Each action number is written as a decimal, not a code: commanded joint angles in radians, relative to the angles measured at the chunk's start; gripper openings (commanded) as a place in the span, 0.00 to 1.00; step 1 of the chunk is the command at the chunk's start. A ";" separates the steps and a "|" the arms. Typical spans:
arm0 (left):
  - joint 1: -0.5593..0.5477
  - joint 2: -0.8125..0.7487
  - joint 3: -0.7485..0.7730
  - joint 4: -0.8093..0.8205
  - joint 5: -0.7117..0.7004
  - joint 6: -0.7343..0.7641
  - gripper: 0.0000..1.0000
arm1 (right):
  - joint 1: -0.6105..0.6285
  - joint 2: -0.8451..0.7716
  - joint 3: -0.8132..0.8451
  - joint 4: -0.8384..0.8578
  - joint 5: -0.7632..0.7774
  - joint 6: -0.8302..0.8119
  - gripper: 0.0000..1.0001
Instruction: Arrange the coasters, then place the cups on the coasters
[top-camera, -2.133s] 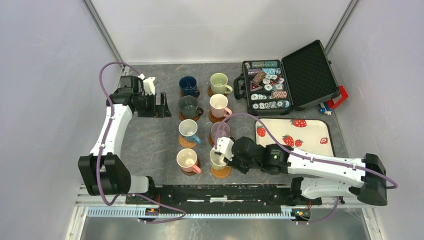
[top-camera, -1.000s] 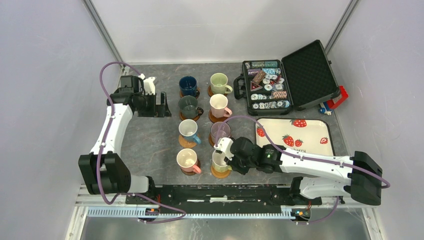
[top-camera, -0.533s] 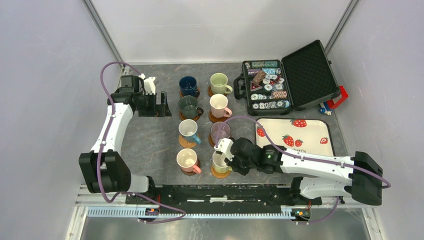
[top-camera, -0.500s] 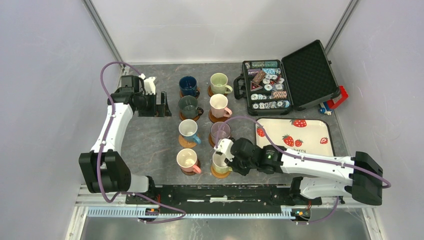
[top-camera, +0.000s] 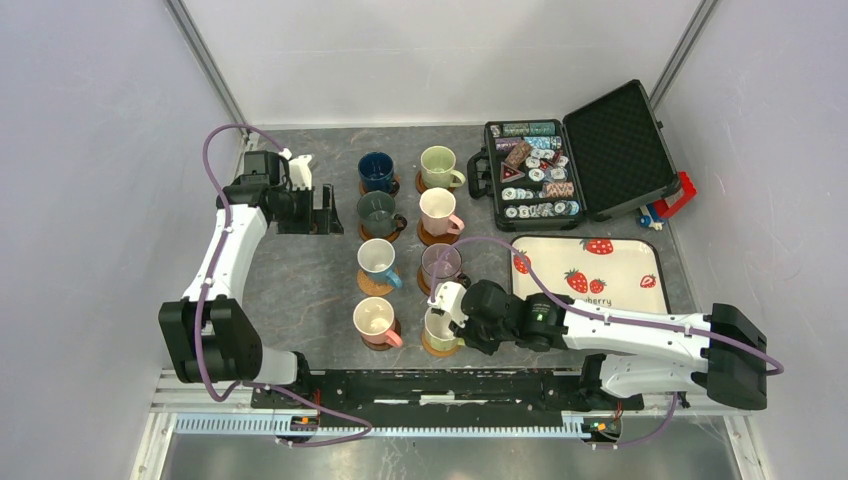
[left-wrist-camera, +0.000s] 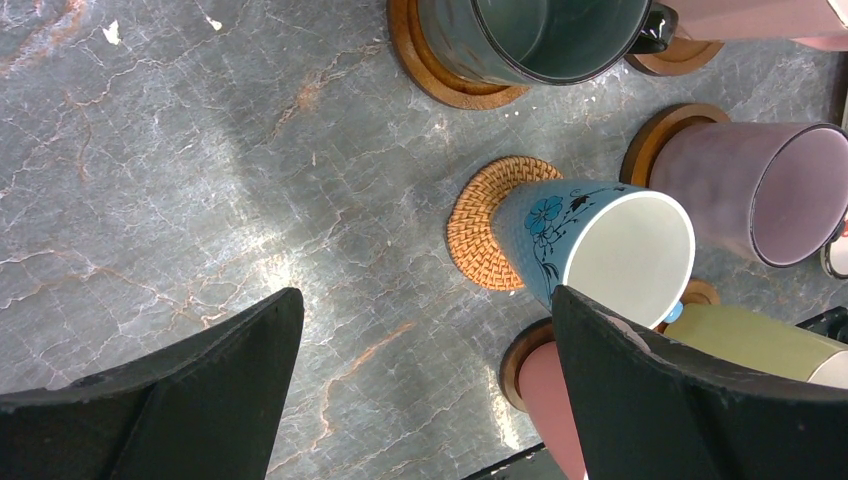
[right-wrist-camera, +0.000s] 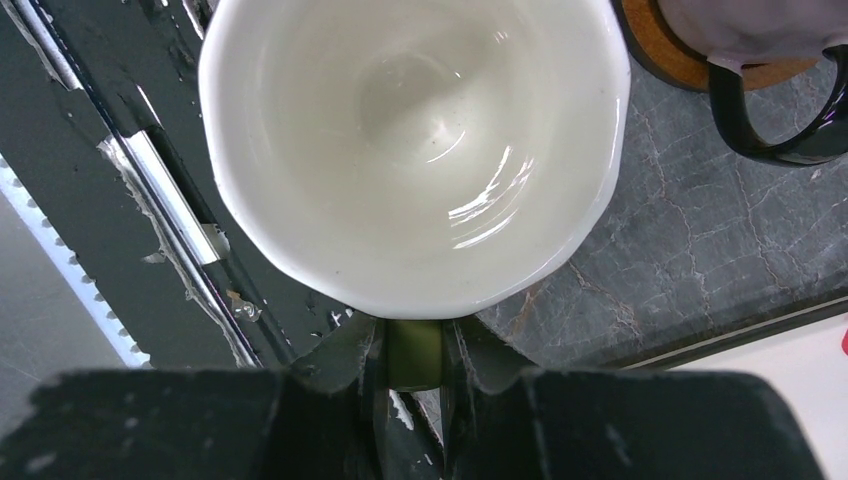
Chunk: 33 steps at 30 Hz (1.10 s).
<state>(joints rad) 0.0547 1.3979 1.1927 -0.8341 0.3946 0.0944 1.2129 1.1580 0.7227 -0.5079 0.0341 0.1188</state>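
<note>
Eight cups stand in two columns on round coasters. My right gripper (top-camera: 453, 326) is shut on the handle (right-wrist-camera: 413, 355) of the yellow cup (top-camera: 436, 324), which sits over the nearest right coaster (top-camera: 441, 347); whether it rests on it I cannot tell. The cup's white inside (right-wrist-camera: 415, 150) fills the right wrist view and hides that coaster. My left gripper (top-camera: 322, 210) hangs open left of the grey-green cup (top-camera: 377, 212), holding nothing. In its wrist view the left gripper (left-wrist-camera: 425, 300) is above bare table, beside the light blue cup (left-wrist-camera: 610, 250) on a woven coaster (left-wrist-camera: 480, 225).
An open black case (top-camera: 615, 145) of poker chips lies at the back right. A strawberry-print tray (top-camera: 620, 262) lies in front of it, close to my right arm. The black rail (top-camera: 440, 385) runs along the near edge just in front of the yellow cup.
My right gripper has shifted a little toward the near edge with the yellow cup, staying over the nearest right coaster. The left arm has hardly moved.
</note>
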 joint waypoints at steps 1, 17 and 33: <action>-0.003 -0.005 -0.005 0.029 0.003 -0.014 1.00 | 0.002 -0.022 0.006 0.094 0.032 0.008 0.00; -0.003 -0.023 -0.020 0.028 -0.005 -0.008 1.00 | 0.002 -0.026 -0.014 0.089 -0.007 0.010 0.31; -0.003 -0.027 -0.021 0.029 -0.008 0.002 1.00 | 0.002 -0.075 -0.022 0.025 -0.032 -0.024 0.47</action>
<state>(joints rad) 0.0547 1.3975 1.1717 -0.8307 0.3943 0.0944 1.2129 1.1236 0.7029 -0.4690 0.0212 0.1150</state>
